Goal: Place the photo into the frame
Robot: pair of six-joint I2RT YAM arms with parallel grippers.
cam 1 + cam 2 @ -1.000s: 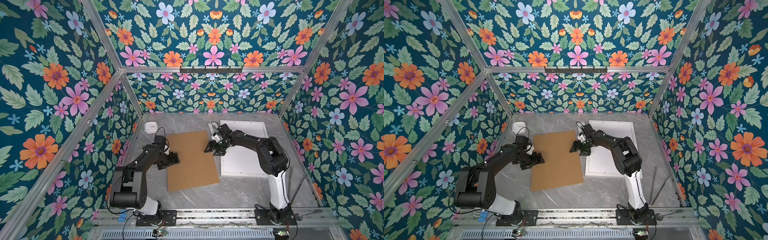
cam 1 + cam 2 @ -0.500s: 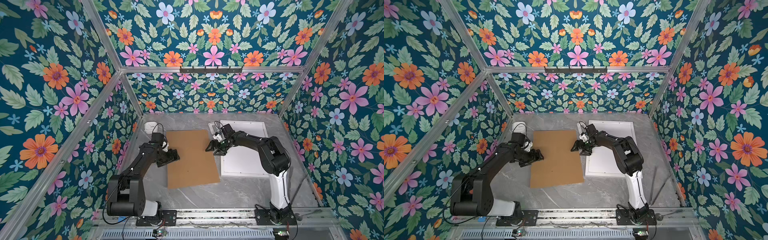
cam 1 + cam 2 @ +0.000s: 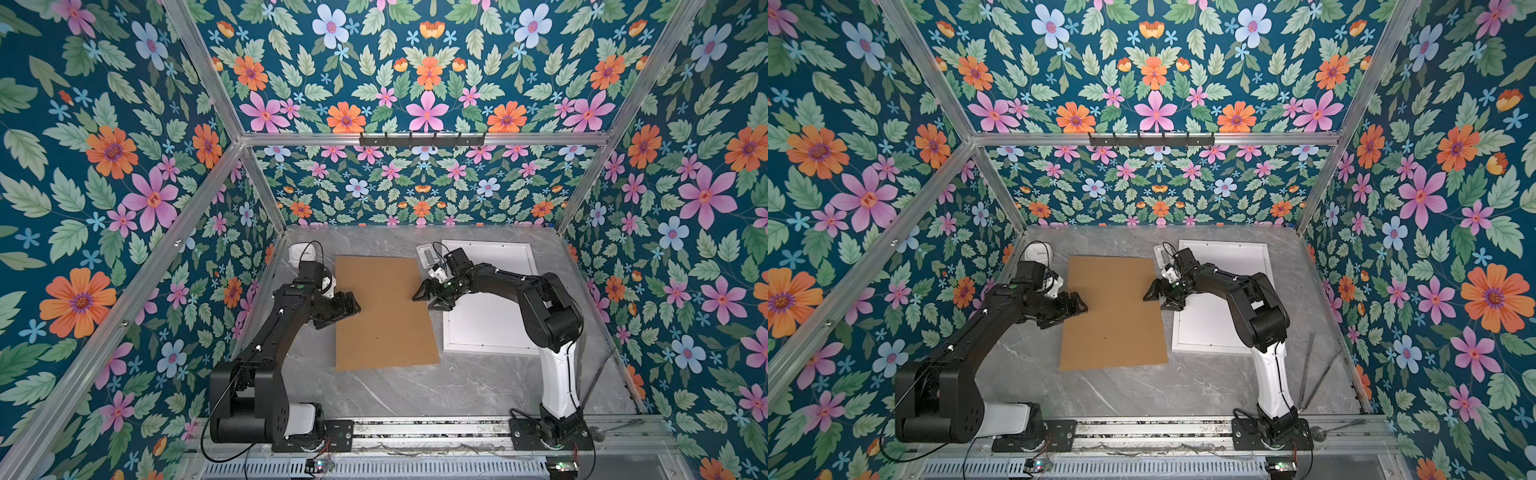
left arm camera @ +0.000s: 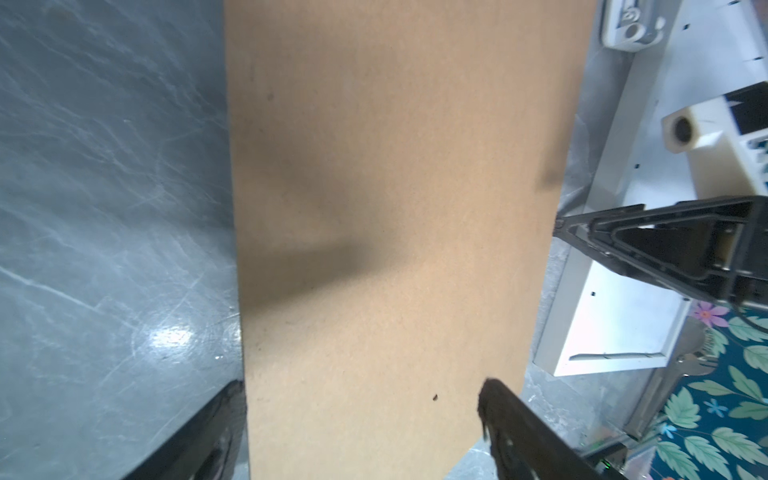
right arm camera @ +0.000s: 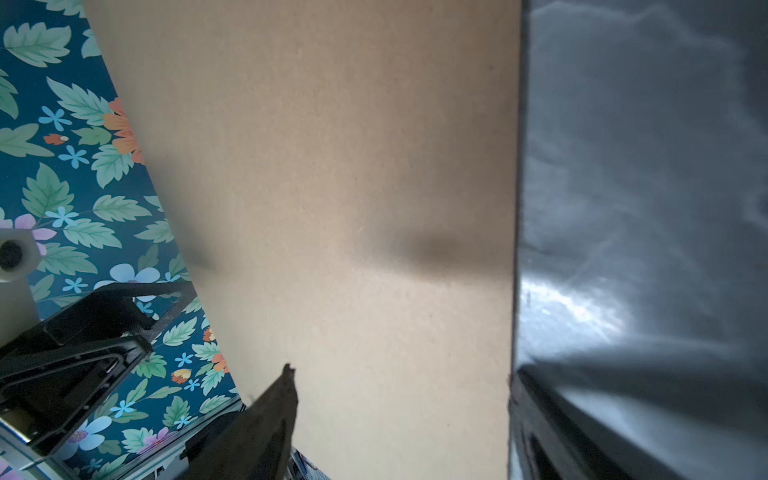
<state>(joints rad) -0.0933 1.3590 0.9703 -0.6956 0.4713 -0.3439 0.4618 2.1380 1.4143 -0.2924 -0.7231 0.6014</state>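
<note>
Flanking brown board (image 3: 384, 320), L pincer (image 3: 345, 309) & R pincer (image 3: 422, 302) both spread wide.

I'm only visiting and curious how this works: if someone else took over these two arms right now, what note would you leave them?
Left gripper: open, at the left edge of the brown board, gripping nothing.
Right gripper: open, at the board's right edge, gripping nothing.
Frame: lies flat just right of the board.
Photo: not in view; whether it is under the board cannot be told.
Done: no photo shows in the frame.
Left: find the photo and put it into the frame.
</note>
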